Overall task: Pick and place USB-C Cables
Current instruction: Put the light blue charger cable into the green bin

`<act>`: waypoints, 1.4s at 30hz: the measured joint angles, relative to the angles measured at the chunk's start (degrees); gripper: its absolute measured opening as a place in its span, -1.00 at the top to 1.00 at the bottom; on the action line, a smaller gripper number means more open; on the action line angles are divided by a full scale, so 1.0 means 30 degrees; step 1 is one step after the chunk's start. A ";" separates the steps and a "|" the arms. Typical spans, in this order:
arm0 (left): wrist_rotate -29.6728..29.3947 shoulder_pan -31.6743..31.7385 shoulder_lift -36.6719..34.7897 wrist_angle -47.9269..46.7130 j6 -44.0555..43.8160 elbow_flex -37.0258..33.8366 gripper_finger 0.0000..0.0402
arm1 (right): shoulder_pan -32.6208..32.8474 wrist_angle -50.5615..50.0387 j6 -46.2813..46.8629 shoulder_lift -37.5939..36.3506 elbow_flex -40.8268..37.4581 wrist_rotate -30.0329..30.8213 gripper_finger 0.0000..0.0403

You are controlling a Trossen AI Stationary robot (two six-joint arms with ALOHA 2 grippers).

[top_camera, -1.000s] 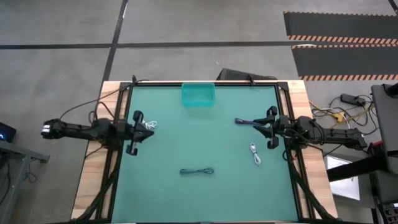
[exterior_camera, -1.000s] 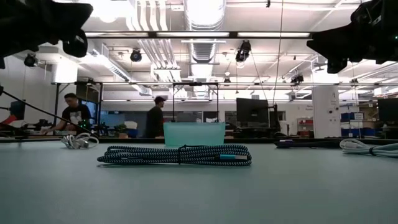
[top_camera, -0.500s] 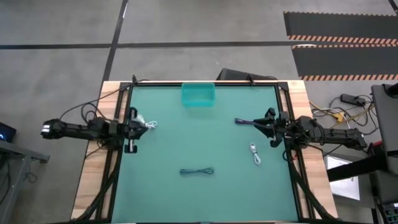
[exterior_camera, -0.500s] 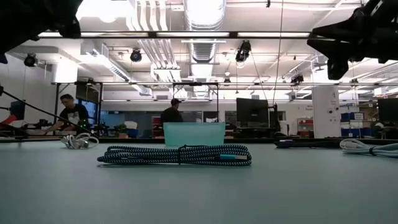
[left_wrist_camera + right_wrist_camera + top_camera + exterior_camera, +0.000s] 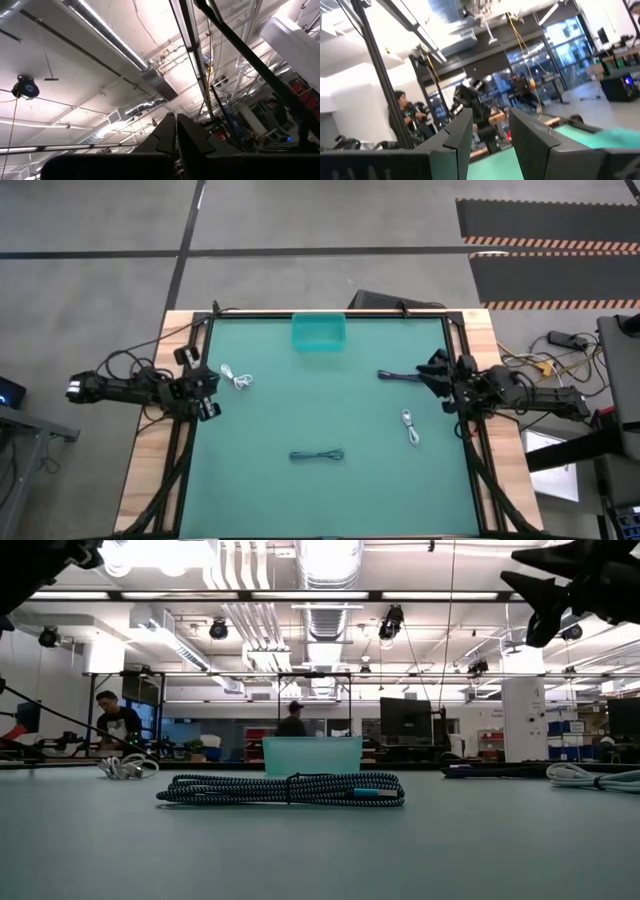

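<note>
Four small cable bundles lie flat on the green table top. A white one (image 5: 237, 378) is near the left side, another white one (image 5: 411, 426) near the right, and a dark braided one (image 5: 317, 455) (image 5: 285, 789) in the near middle. My left gripper (image 5: 205, 386) (image 5: 175, 134) is at the table's left edge, left of the first white cable, shut and tipped up toward the ceiling. My right gripper (image 5: 438, 380) (image 5: 490, 135) is at the right edge, above the table, slightly open and holding nothing.
A teal bin (image 5: 319, 332) (image 5: 312, 754) stands at the middle of the far edge. A dark purple cable (image 5: 395, 376) lies just left of my right gripper. Black frame rails (image 5: 190, 440) run along the table's sides. People show in the room behind.
Both grippers have drawn back from the table toward their own side edges and tipped upward. The left gripper's fingers have stayed shut. The right gripper's fingers have kept a small gap. The cables have stayed where they were.
</note>
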 joint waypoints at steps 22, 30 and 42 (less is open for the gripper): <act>0.0002 0.0000 -0.0007 0.0022 -0.2187 0.0000 1.00 | 0.0000 0.2030 -0.0151 0.5787 0.1512 0.1809 0.41; -0.0006 0.0000 -0.0007 0.0033 -0.4079 0.0000 1.00 | -0.0004 -0.1375 0.1731 0.8327 0.3458 0.2962 0.41; -0.0072 0.0000 -0.0007 0.0022 -0.4071 0.0000 1.00 | -0.0007 -1.0298 0.4775 1.2604 0.7647 0.4012 0.41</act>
